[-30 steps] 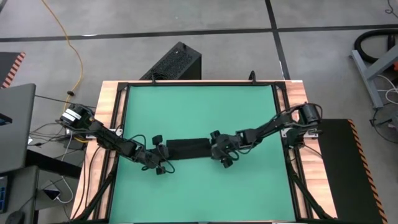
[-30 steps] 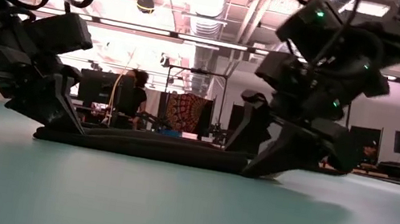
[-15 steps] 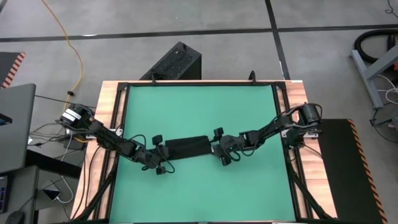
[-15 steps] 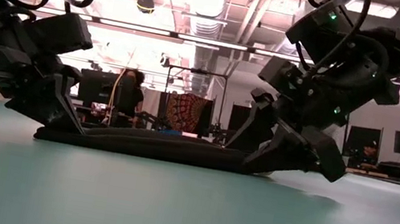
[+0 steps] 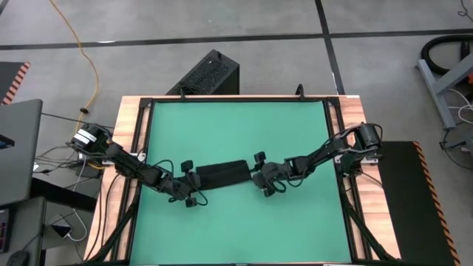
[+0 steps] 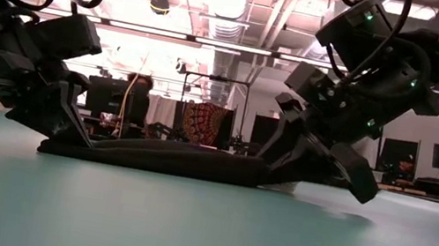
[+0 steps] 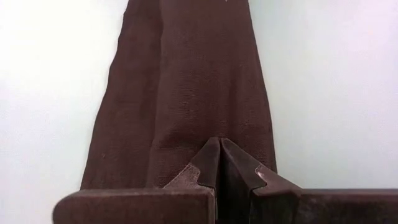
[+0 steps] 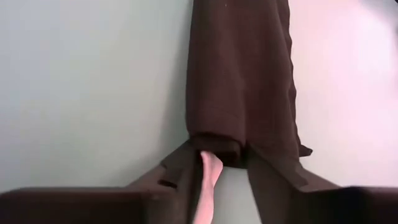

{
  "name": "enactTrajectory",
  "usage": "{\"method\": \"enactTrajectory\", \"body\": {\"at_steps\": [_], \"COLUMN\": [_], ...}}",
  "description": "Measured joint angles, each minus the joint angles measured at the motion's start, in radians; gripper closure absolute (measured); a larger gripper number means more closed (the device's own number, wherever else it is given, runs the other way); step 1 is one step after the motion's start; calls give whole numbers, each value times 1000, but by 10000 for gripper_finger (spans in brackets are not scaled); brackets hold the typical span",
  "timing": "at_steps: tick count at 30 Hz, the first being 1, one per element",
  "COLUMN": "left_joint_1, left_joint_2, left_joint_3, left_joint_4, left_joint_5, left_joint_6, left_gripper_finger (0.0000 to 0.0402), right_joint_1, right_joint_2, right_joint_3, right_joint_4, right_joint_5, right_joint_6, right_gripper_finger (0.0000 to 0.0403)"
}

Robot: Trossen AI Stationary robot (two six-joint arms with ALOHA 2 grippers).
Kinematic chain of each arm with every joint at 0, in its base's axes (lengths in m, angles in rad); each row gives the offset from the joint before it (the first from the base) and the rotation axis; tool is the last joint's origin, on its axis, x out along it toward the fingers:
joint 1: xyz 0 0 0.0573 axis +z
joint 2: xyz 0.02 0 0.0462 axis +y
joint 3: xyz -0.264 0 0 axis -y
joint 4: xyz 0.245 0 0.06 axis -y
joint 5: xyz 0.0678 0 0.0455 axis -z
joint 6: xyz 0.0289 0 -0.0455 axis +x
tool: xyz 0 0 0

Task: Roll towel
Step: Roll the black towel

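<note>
Dark fingers of the left gripper (image 7: pixel 220 163) are pressing together with no gap between them, their tips resting on the folded black towel (image 7: pixel 186 81) at its left end. In the right wrist view, the fingers (image 8: pixel 267 171) of the right gripper (image 8: pixel 225 163) are standing partly apart on either side of the towel's right end, the cloth bunching between them in a thick fold; they are touching the fabric, but whether they are clamping it cannot be told. A small pale tag (image 8: pixel 210 177) is hanging out of that end between the fingers. In the low view the towel (image 6: pixel 169 157) is lying flat as a long, low strip on the green mat, the left gripper (image 6: pixel 66 129) bearing down on one end and the right gripper (image 6: pixel 284 165) angling into the other. From above, the towel (image 5: pixel 222 175) is sitting slightly toward the near side of the green table mat (image 5: pixel 236 125), running left to right, with the left gripper (image 5: pixel 194 179) and right gripper (image 5: pixel 259 177) meeting it from opposite sides and both arms reaching in low from the table's side rails. Beyond the table's far edge a black vented box (image 5: pixel 207 72) is sitting on the grey floor, and an orange cable (image 5: pixel 77 41) is trailing across the floor at the left.
</note>
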Motion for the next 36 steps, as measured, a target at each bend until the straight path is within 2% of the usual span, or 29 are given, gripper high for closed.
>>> {"method": "enactTrajectory", "body": {"at_steps": [9, 16, 23, 32, 36], "left_joint_1": [0, 1, 0, 28, 83], "left_joint_2": [0, 0, 0, 0, 24], "left_joint_3": [0, 20, 117, 69, 58], "left_joint_4": [36, 194, 138, 117, 152], "left_joint_5": [0, 19, -3, -94, -17], "left_joint_6": [-2, 5, 119, 273, 343], "left_gripper_finger": [401, 402, 402, 402, 402], "right_joint_1": [11, 18, 27, 49, 53], "right_joint_2": [0, -1, -3, -40, -84], "right_joint_3": [0, 2, 3, 2, 22], "right_joint_4": [-13, -51, -88, -132, -226], "right_joint_5": [-1, -4, -53, -149, -152], "right_joint_6": [17, 166, 320, 404, 427], "right_gripper_finger": [388, 396, 400, 402, 402]}}
